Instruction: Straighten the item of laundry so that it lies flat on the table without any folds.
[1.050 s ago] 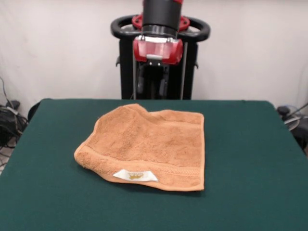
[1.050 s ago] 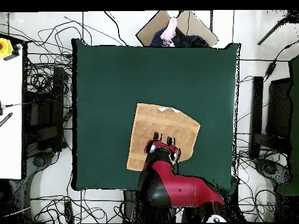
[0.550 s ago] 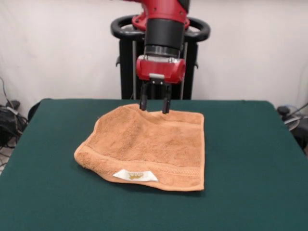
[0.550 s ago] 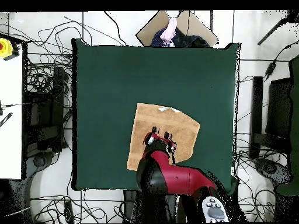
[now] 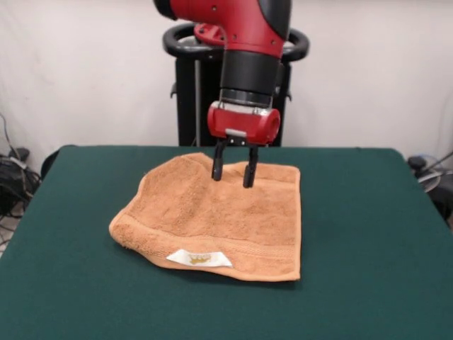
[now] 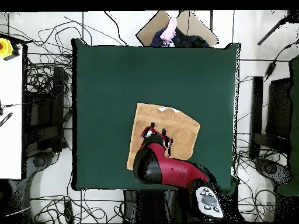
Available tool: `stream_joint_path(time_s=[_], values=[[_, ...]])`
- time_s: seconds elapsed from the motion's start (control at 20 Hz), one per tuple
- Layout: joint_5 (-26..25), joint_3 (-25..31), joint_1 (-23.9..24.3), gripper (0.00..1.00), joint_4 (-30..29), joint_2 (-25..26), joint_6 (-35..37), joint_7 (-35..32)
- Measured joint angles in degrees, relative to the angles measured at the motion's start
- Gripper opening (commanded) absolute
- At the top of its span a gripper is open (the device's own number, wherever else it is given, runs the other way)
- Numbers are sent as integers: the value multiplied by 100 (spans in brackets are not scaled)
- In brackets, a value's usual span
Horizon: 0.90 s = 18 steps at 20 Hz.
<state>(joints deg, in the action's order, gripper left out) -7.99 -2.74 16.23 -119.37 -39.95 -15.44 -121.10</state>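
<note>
An orange-tan towel, the item of laundry [image 5: 219,216] [image 6: 169,127], lies on the dark green table [image 5: 368,234] [image 6: 117,76]. Its far left corner is folded over, so that side is rumpled and cut off at a slant. A white label [image 5: 199,258] sits at its near edge. My gripper [image 5: 233,173] [image 6: 160,134] hangs open just above the towel's far part, both black fingers [image 5: 216,165] pointing down, nothing between them. The red arm covers part of the towel in the overhead view.
The robot's black pedestal [image 5: 233,106] stands behind the table's far edge. Cables [image 6: 41,87] and equipment lie on the floor round the table. A cardboard box [image 6: 175,26] sits beyond one table edge.
The arm has come down and forward over the towel; the gripper's fingers, higher a second ago, now hang low above the towel's far part. The towel has not moved.
</note>
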Motion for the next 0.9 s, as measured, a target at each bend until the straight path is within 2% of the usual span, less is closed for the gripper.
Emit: stream_joint_path(time_s=[0.35,0.55,0.9], values=[[534,-26,-69,100,381,174,588,0],[842,-38,-60,100,700,410,1031,0],[1255,-197,-66,100,1157,890,1355,0]])
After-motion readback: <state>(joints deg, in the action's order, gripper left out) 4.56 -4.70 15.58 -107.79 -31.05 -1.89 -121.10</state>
